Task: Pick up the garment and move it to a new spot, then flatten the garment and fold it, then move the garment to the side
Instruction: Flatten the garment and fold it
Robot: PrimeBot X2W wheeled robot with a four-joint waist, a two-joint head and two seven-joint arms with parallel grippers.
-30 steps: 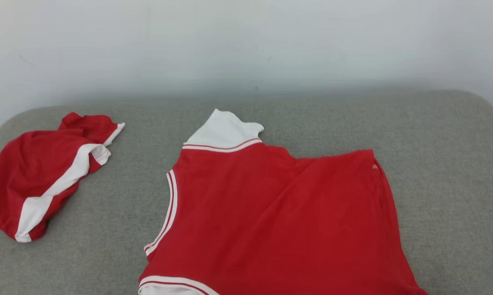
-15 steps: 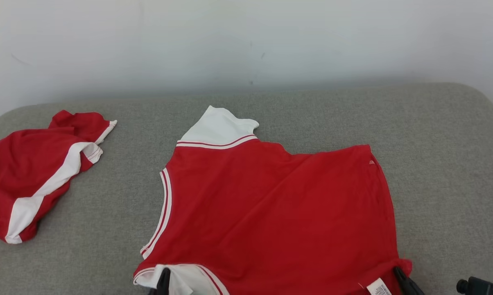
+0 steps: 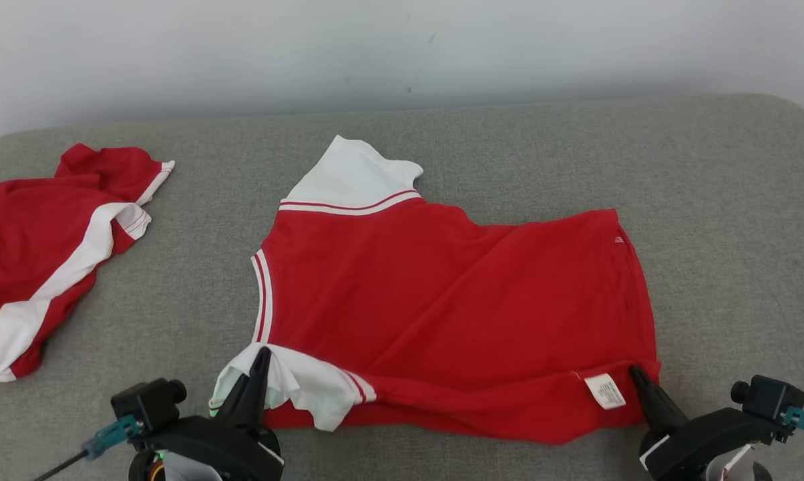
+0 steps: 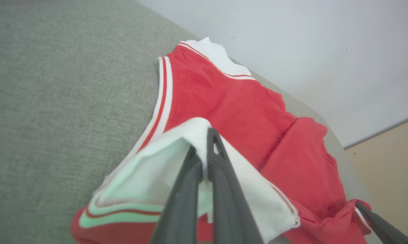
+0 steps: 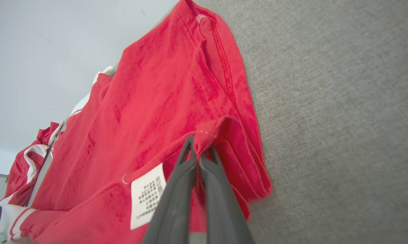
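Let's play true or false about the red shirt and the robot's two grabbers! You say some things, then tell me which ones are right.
1. The left gripper pinches a white part of the red shirt. True.
2. The right gripper is open and touches nothing. False: it is shut on the shirt's red corner.
3. Another red and white garment lies apart from the shirt on the grey surface. True.
4. The white label sits beside the left gripper. False: it sits beside the right gripper.
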